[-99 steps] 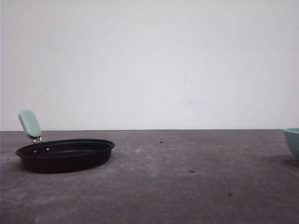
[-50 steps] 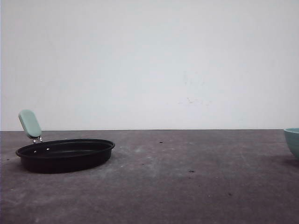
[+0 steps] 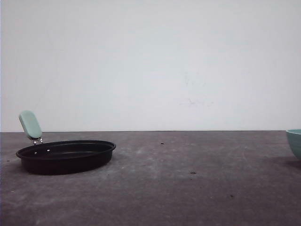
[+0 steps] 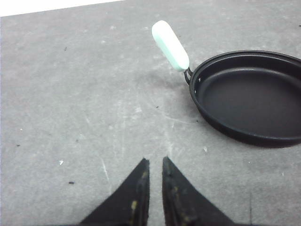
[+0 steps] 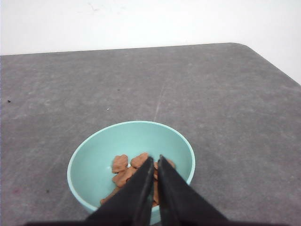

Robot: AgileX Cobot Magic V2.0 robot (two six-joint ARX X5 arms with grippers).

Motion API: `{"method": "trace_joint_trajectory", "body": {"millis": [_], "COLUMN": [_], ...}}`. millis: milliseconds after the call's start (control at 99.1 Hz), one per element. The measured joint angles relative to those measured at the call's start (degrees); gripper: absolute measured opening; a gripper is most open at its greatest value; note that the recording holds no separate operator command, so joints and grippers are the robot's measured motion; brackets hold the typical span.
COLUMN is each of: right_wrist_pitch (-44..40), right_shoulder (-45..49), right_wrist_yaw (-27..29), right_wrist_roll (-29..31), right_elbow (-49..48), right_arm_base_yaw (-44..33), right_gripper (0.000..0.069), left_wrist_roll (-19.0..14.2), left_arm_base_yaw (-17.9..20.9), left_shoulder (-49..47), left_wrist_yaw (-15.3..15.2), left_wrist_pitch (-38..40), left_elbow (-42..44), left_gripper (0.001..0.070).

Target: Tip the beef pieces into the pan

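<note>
I see the wide shallow black pan (image 3: 66, 156) with its mint-green handle (image 3: 30, 125) on the grey table's (image 3: 188, 188) left, empty. The orange-brown beef pieces (image 5: 126, 169) sit in the teal bowl (image 5: 94, 160) at the right. My left gripper (image 4: 154, 165) and right gripper (image 5: 155, 162) both have their 2 fingers nearly closed, grasping nothing.

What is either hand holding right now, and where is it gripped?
Nothing. The left hand and right hand are both shut on air.

The right arm's black pincer (image 5: 154, 165), tips nearly together, hangs over a round teal-green bowl (image 5: 94, 157) holding small orange-brown beef pieces (image 5: 123, 168); the bowl sits on a grey table (image 5: 225, 99).
</note>
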Motion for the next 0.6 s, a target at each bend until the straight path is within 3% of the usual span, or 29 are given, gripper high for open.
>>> {"method": "trace_joint_trajectory", "body": {"millis": [404,595], "right_wrist_pitch": [-1.2,-1.2], "right_shoulder": [0.0,0.0], "right_wrist_yaw": [1.7,1.8], "right_wrist_roll": [-0.1,-0.4], "right_elbow": [0.0,0.0], "right_arm_base_yaw": [0.0,0.0], "right_gripper": [0.0011,0.0011], "left_wrist_roll": [-0.2,-5.7], "left_arm_base_yaw": [0.0,0.0], "left_shoulder": [0.0,0.0], "left_wrist_yaw": [0.1,0.1], "left_wrist_pitch": [0.0,0.0], "left_elbow": [0.0,0.0], "left_gripper": [0.0025,0.0025]}}
